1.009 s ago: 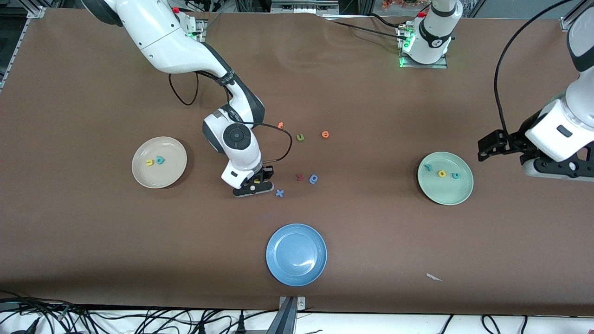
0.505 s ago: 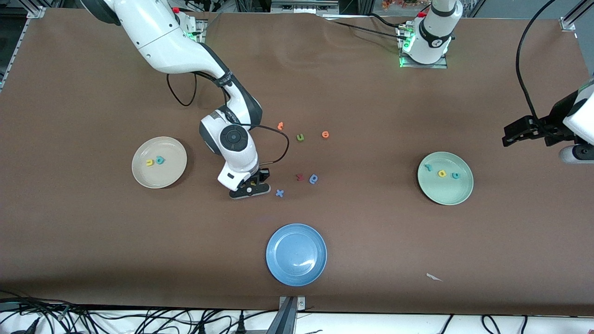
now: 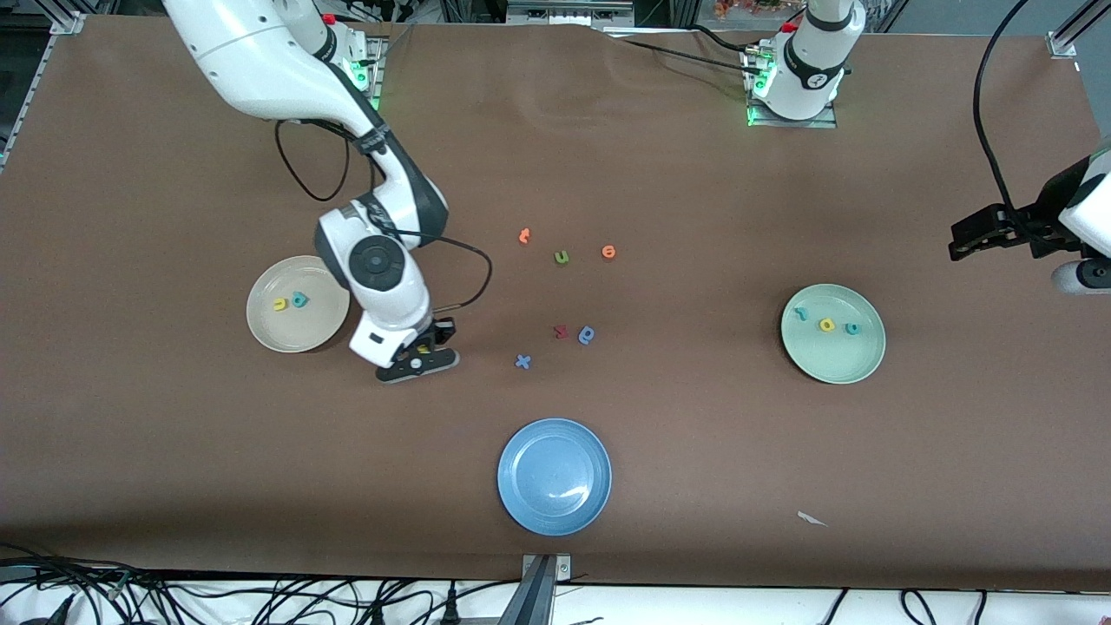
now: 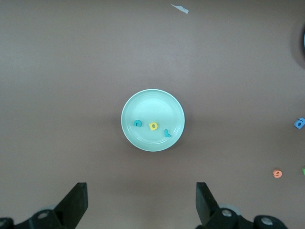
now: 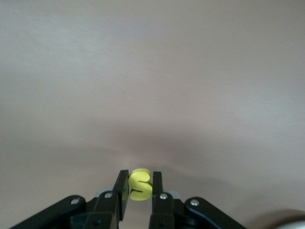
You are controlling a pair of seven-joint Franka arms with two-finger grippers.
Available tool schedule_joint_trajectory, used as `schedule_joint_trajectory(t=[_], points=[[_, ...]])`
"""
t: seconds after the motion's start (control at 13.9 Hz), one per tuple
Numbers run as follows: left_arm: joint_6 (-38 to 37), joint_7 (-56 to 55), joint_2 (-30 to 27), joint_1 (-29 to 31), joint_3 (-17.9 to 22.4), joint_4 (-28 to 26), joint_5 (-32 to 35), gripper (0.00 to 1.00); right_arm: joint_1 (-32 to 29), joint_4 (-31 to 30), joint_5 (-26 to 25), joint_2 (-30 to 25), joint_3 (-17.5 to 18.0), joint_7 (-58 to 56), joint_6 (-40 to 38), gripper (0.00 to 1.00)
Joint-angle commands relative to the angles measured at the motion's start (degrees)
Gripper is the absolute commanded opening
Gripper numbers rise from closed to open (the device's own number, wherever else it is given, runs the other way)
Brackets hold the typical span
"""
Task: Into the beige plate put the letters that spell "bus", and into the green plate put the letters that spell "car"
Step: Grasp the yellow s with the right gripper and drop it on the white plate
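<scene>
My right gripper (image 3: 418, 356) is shut on the yellow "s" (image 5: 141, 185), which is pinched upright between its fingers. It hangs over bare table just beside the beige plate (image 3: 278, 332). In that plate lie the yellow "u" (image 3: 279, 305) and the teal "b" (image 3: 299, 299). The green plate (image 3: 833, 360) holds the teal "r" (image 3: 800, 313), the yellow "a" (image 3: 827, 325) and the teal "c" (image 3: 852, 328). My left gripper (image 4: 140, 207) stands open and empty, high above the table by the green plate (image 4: 152, 102), at the left arm's end.
Loose letters lie mid-table: two orange ones (image 3: 524, 235) (image 3: 608, 252), a green "u" (image 3: 562, 257), a red one (image 3: 561, 331), a darker blue rounded one (image 3: 587, 334) and a blue "x" (image 3: 522, 361). A blue plate (image 3: 554, 512) sits near the front edge, with a white scrap (image 3: 811, 518) beside it.
My right gripper has carried the yellow "s" from beside the blue "x" toward the beige plate. My left arm has drawn back toward its end of the table.
</scene>
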Motion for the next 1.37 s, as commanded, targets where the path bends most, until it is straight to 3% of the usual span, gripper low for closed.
schedule_joint_trajectory(t=[0.0, 0.36, 0.58, 0.79, 0.86, 1.01, 1.08, 1.15, 1.3], points=[[-1.24, 0.04, -0.85, -0.13, 0.65, 0.68, 1.04, 1.00, -4.81, -8.77, -0.09, -7.48, 1.03, -7.06, 0.13, 0.21], [-0.54, -0.14, -0.85, -0.05, 0.39, 1.03, 0.33, 1.00, -17.82, -21.42, 0.00, -17.33, 4.54, -21.83, 0.13, 0.21], [-0.54, 0.04, -0.85, 0.39, 0.48, 1.12, 0.33, 1.00, -20.38, -28.11, 1.83, -21.90, 4.54, -25.19, 0.31, 0.22], [-0.71, 0.04, -0.94, 0.39, 0.39, 1.12, 0.24, 1.00, -20.38, -31.63, 5.53, -24.72, 4.54, -25.55, -0.04, 0.31], [-0.71, -0.05, -0.94, 0.39, 0.22, 1.12, 0.16, 1.00, -20.38, -32.69, 6.67, -25.60, 4.54, -25.55, -0.22, 0.44], [-0.98, -0.05, -0.94, 0.39, 0.04, 1.12, 0.16, 1.00, -20.47, -33.14, 7.65, -26.22, 4.54, -25.55, -1.26, 0.83], [-1.06, -0.05, -1.03, 0.39, 0.04, 1.12, 0.07, 1.00, -20.47, -33.05, 8.17, -26.40, 4.54, -25.55, -1.53, 0.88], [-1.15, -0.05, -1.46, 0.39, 0.04, 1.12, -0.63, 1.00, -20.47, -32.96, 8.44, -26.66, 4.54, -25.46, -1.54, 1.00], [-1.24, -0.05, -2.25, 0.39, 0.04, 1.12, -2.21, 1.00, -20.47, -32.26, 8.61, -27.10, 4.54, -25.37, -1.71, 1.00]])
